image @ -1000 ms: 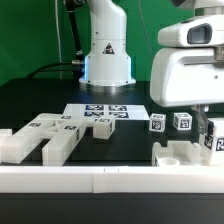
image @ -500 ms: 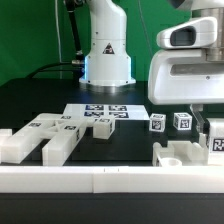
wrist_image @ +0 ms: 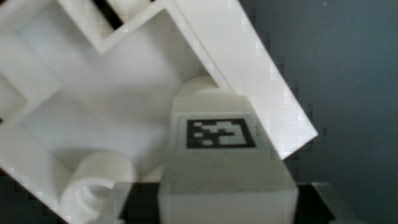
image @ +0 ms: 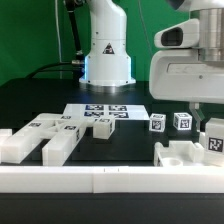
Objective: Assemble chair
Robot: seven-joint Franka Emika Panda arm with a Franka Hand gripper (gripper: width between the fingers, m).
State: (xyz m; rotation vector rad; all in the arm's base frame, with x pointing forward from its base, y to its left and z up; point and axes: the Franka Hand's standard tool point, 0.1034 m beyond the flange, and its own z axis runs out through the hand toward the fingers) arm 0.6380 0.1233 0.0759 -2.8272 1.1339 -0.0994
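The gripper (image: 209,128) hangs at the exterior view's right, its jaws pinching an upright tagged chair piece (image: 213,140) right at the slotted chair piece (image: 180,155) — whether the 2 touch I cannot tell. 2 small tagged cubes (image: 157,122) sit just behind. Chunky chair blocks (image: 40,140) lie together at the exterior view's left, near the marker board (image: 100,112).

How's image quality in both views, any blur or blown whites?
Exterior view: even light, marker board tags crisp; the white arm housing close to the lens is bright, slightly soft. Wrist view: soft overall; the white chair part nearly washes out, but the tagged piece in shadow shows a readable tag.
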